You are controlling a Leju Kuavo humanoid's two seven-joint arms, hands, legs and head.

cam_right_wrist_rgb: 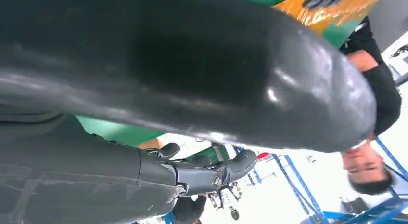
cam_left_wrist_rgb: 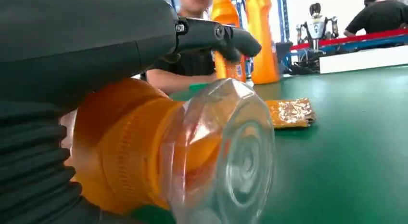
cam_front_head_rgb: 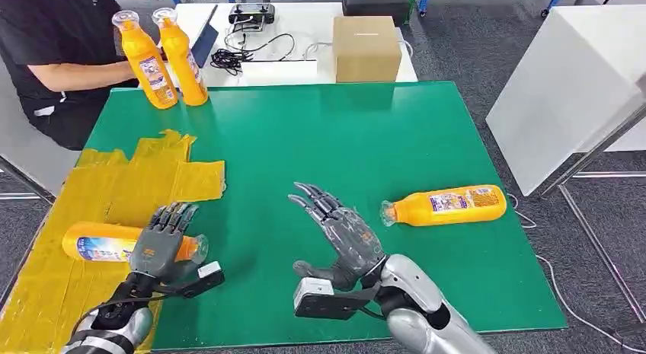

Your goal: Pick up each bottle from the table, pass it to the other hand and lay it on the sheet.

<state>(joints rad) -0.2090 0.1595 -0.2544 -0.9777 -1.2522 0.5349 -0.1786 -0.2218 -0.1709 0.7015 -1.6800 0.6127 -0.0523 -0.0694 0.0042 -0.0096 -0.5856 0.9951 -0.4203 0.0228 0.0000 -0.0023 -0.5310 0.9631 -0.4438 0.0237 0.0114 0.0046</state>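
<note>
Far left of the green table [cam_front_head_rgb: 305, 141], the left hand [cam_front_head_rgb: 161, 240] is open over an orange bottle [cam_front_head_rgb: 99, 242] lying on the yellow sheet [cam_front_head_rgb: 114, 186], clear cap poking out past the sheet's edge! Mid-table, the right hand [cam_front_head_rgb: 339, 232] hovers spread wide, holding nothing. Right of it a second bottle [cam_front_head_rgb: 446, 205] lies on the green; two more bottles [cam_front_head_rgb: 164, 57] stand at the table's far-left corner beside a seated person [cam_front_head_rgb: 46, 57].
</note>
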